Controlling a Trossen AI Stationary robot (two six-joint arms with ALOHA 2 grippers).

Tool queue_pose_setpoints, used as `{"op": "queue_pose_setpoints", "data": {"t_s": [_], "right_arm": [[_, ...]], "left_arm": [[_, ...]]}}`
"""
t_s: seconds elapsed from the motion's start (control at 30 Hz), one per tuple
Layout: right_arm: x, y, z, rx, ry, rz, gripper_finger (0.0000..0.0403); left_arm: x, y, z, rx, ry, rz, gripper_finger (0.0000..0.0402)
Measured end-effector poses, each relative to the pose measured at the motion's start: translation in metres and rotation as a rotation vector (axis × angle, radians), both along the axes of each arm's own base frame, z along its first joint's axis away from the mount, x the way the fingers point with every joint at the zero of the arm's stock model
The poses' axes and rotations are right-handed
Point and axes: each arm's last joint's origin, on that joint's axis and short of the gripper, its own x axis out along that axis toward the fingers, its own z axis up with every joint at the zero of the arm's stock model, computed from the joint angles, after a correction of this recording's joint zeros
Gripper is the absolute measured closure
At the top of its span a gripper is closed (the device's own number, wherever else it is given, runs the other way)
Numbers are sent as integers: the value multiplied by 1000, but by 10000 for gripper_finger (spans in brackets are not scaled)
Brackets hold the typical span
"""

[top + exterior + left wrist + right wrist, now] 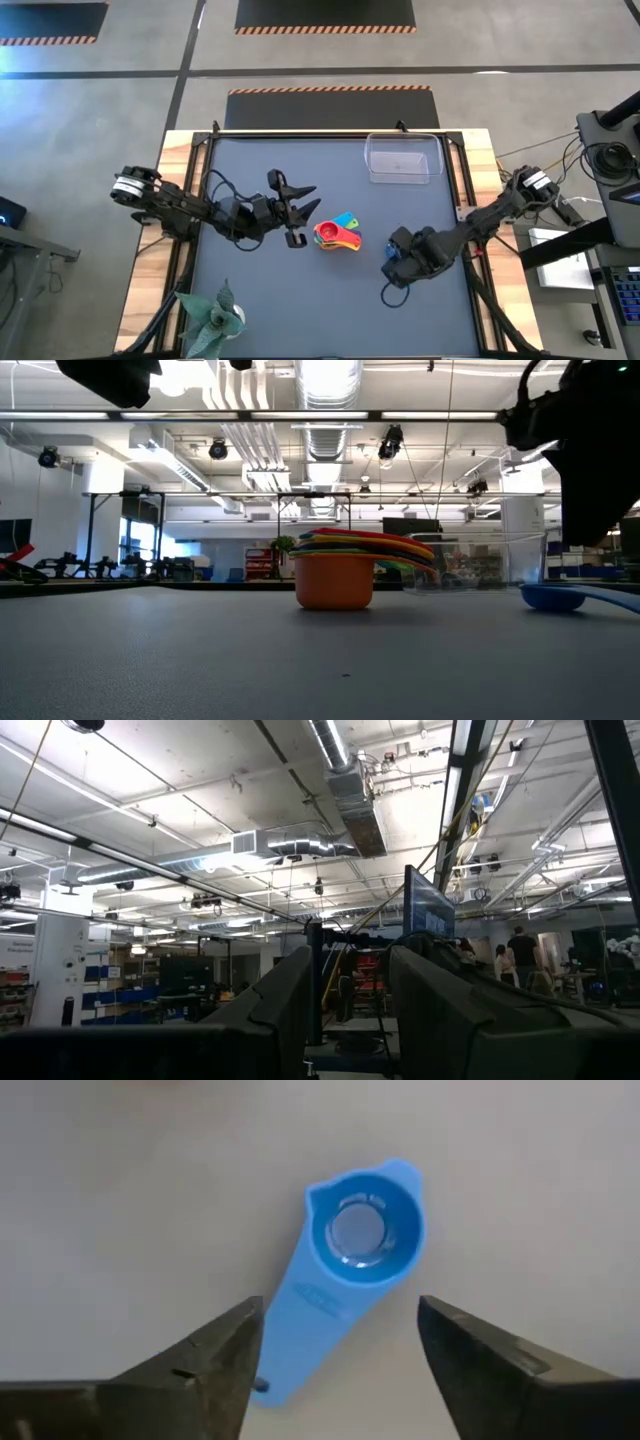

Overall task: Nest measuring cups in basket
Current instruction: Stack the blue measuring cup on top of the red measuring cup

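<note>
Dark mat (330,290) on a wood-edged table, open hall with ceiling ducts behind. Nested cups (337,236) mid-mat; basket (403,158) at the far edge. Right gripper (340,1355) points down over the blue cup (350,1260), fingers apart. Left gripper (295,205) beside the stack, partly open.

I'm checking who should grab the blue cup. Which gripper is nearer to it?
Right. The right gripper hangs open directly over the blue cup; the left gripper is beyond the nested stack.
</note>
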Motion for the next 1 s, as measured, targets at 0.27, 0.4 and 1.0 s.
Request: {"op": "queue_pose_setpoints", "data": {"t_s": [0.27,0.4,1.0], "right_arm": [[-4,9,-8,-34,-34,-79,89],[-2,11,-20,-56,-1,-109,64],[10,20,-54,-44,77,-104,96]], "left_arm": [[0,0,0,-1,0,-1,283],[0,0,0,-2,-1,-2,283],[0,0,0,-3,0,-2,283]]}}
